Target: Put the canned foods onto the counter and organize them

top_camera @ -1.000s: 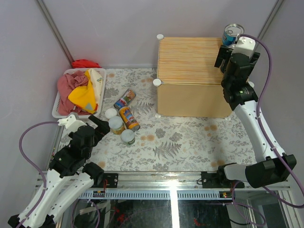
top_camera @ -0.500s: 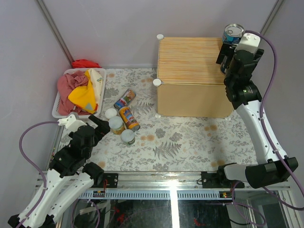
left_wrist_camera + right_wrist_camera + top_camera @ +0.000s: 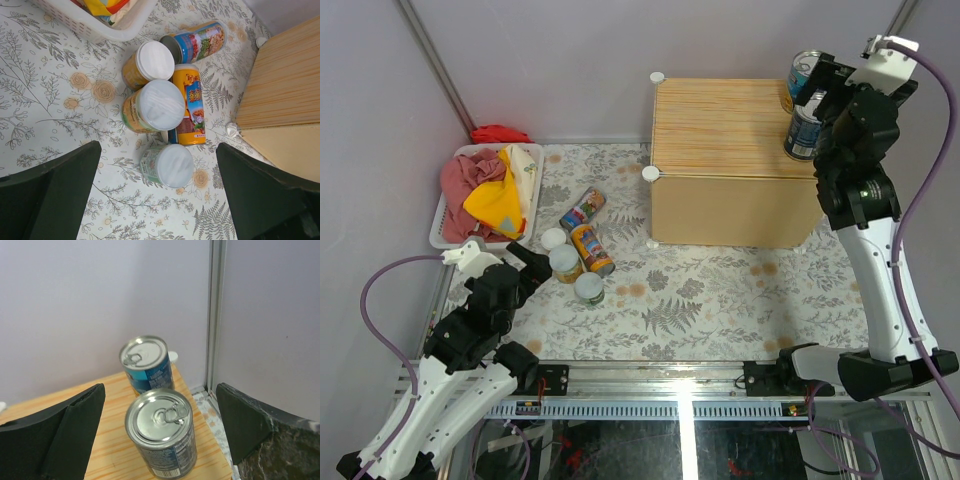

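Black jaws of the left gripper [image 3: 157, 150] hung spread wide and empty over five canned foods [image 3: 152, 106] bunched on the patterned mat [image 3: 720, 290], exactly as a second before. Further right, the counter [image 3: 720, 125] now showed two blue-labelled tins [image 3: 162, 432] upright at its far right corner, one just in front of the other. The right gripper [image 3: 160, 395] had lifted up and back from the nearer tin, jaws wide, holding nothing. By that, one placement looked finished, with five cans left below.
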